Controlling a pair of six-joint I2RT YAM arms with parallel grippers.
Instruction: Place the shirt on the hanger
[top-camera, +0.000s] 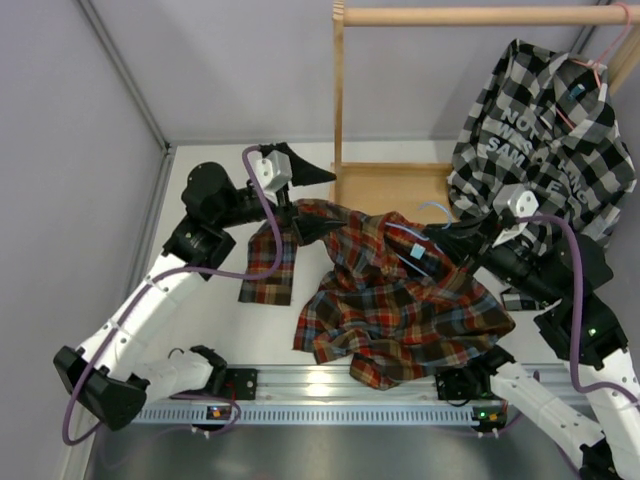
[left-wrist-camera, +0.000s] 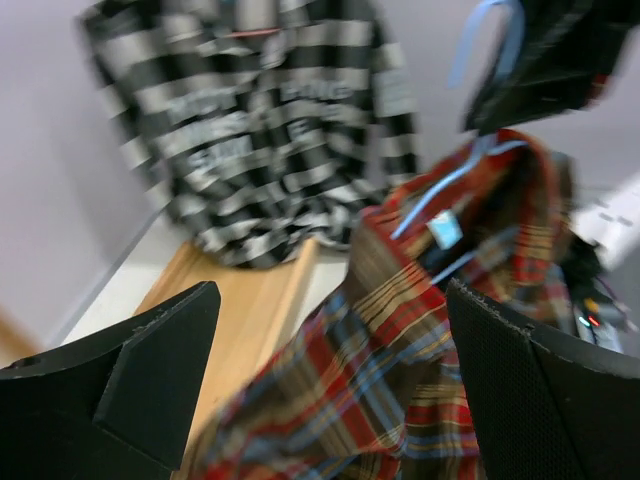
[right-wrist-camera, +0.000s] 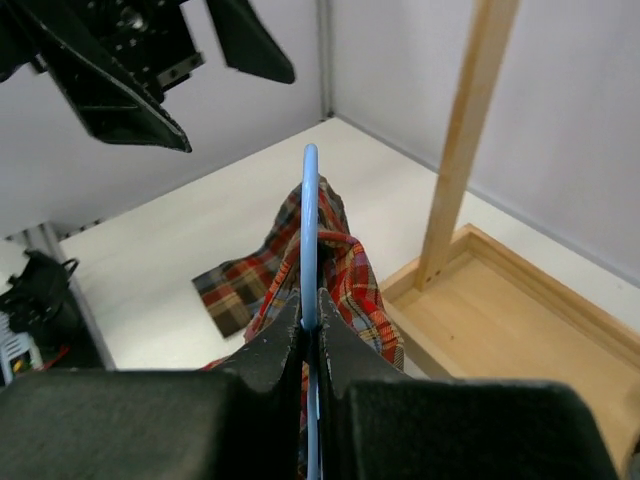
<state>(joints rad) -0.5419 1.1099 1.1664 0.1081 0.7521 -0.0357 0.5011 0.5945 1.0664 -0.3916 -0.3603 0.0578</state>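
Note:
The plaid shirt (top-camera: 400, 300) hangs bunched from the light-blue hanger (top-camera: 432, 208), its lower part and one sleeve resting on the white table. My right gripper (top-camera: 447, 245) is shut on the hanger's wire (right-wrist-camera: 310, 220), with the shirt (right-wrist-camera: 350, 270) draped over the wire just past my right gripper (right-wrist-camera: 310, 305). My left gripper (top-camera: 328, 203) is open wide at the shirt's left shoulder. In the left wrist view the shirt (left-wrist-camera: 400, 330) lies past the spread jaws of my left gripper (left-wrist-camera: 332, 290), with the hanger (left-wrist-camera: 450, 185) and the collar label (left-wrist-camera: 445, 230) visible; contact cannot be told.
A wooden rack stands at the back, with post (top-camera: 338, 100), top rod (top-camera: 480, 15) and base tray (top-camera: 390, 190). A black-and-white checked shirt (top-camera: 545, 130) hangs from it on a pink-red hanger (top-camera: 590, 65). A metal rail (top-camera: 340, 385) runs along the near edge.

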